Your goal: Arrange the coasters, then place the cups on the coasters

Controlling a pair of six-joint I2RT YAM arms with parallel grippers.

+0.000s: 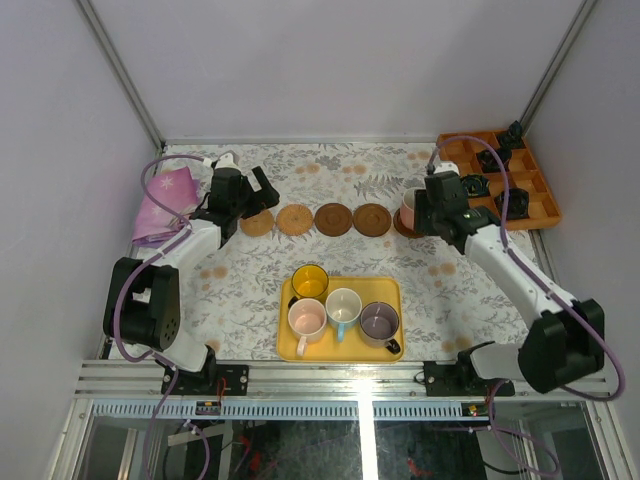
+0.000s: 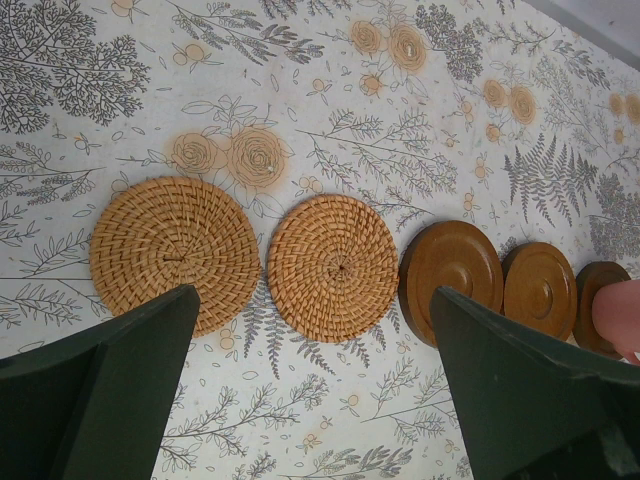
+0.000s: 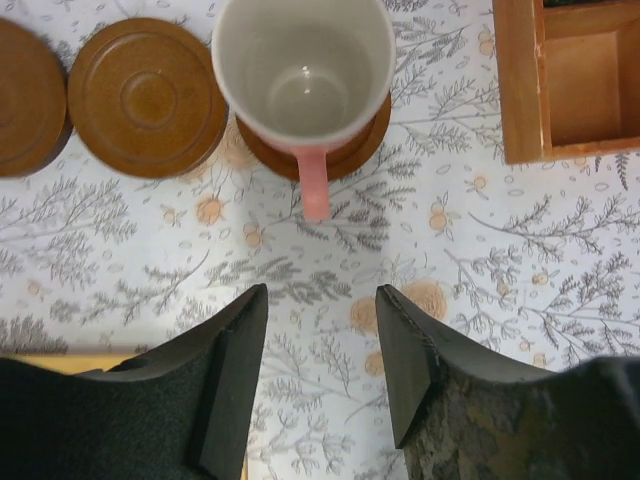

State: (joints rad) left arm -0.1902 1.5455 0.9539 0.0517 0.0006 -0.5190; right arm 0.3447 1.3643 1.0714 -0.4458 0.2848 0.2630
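Note:
Five coasters lie in a row across the table: two woven tan ones (image 1: 257, 222) (image 1: 294, 219) and dark wooden ones (image 1: 333, 219) (image 1: 371, 219). The salmon pink cup (image 3: 303, 75) stands upright on the rightmost coaster (image 3: 366, 138), its handle pointing at my right gripper (image 3: 320, 300). That gripper is open and empty, a short way back from the handle. My left gripper (image 2: 315, 295) hangs wide open above the woven coasters (image 2: 175, 250) (image 2: 333, 265), holding nothing. The yellow (image 1: 310, 281), pale pink (image 1: 307, 318), white-and-blue (image 1: 343, 306) and purple-grey (image 1: 379, 321) cups sit in the yellow tray (image 1: 392, 288).
An orange compartment tray (image 1: 545, 205) with small black objects stands at the back right, close to my right arm; its corner (image 3: 520, 90) shows in the right wrist view. A purple cloth (image 1: 165, 205) lies at the back left beside my left arm.

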